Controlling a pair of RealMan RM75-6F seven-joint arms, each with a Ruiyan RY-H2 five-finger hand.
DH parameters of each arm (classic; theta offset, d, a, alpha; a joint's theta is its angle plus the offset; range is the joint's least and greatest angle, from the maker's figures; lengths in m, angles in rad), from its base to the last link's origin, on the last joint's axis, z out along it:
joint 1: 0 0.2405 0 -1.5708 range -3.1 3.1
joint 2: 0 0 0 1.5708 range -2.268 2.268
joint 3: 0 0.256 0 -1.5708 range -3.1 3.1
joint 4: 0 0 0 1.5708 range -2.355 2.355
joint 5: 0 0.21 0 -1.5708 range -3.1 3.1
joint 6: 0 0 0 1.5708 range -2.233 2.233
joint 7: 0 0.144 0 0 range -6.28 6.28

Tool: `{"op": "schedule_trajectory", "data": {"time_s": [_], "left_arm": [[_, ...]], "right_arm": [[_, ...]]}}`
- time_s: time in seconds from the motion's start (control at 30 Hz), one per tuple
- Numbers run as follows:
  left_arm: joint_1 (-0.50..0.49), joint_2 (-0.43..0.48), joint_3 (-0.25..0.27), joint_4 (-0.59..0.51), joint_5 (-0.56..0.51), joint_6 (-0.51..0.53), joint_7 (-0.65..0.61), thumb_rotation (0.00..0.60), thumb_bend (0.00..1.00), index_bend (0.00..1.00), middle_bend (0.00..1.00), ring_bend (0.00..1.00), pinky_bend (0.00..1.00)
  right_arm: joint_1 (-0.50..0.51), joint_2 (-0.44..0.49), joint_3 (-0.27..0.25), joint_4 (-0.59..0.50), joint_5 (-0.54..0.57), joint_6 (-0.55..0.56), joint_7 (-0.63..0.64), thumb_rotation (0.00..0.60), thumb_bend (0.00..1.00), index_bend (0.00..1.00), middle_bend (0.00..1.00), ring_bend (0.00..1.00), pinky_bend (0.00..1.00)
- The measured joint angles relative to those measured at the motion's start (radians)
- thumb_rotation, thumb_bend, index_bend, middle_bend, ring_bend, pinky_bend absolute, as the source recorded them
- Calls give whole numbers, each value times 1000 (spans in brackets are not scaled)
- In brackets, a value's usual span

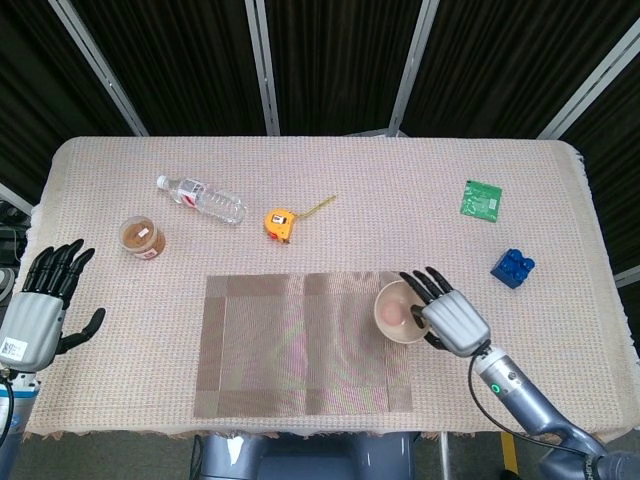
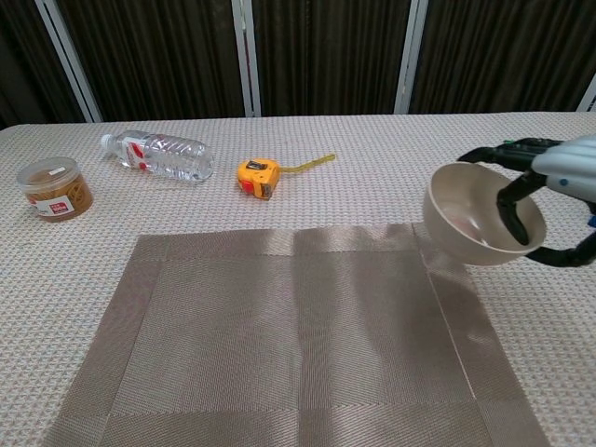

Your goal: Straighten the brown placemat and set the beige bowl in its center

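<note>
I am gripping the beige bowl in my right hand, holding it above the brown placemat's right edge; my left hand is hanging open. No labels are readable.

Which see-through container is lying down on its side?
The clear plastic water bottle with the red label lies flat on the tablecloth. The small round clear jar of brown stuff, nearer the left hand, stands upright on its base.
</note>
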Motion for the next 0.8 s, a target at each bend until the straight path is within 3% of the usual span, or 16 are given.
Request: {"op": "schedule_trajectory", "data": {"time_s": [0.17, 0.33, 0.6, 0.8], "left_arm": [[0, 3, -7, 6, -20, -4, -10, 600, 372, 0, 0, 0, 0], [-1, 7, -17, 22, -48, -13, -29, 600, 372, 0, 0, 0, 0], [1, 13, -22, 38, -71, -22, -52, 600, 372, 0, 0, 0, 0], [2, 17, -21, 36, -65, -21, -61, 600, 372, 0, 0, 0, 0]], "right_arm": [[90, -7, 42, -71, 8, -126, -89, 600, 335, 674, 0, 0, 0], [180, -73, 85, -95, 46, -246, -210, 600, 335, 674, 0, 0, 0], [258, -247, 120, -33, 146, -338, -350, 600, 335, 674, 0, 0, 0], [284, -321, 126, 20, 210, -360, -430, 600, 335, 658, 0, 0, 0]]}}
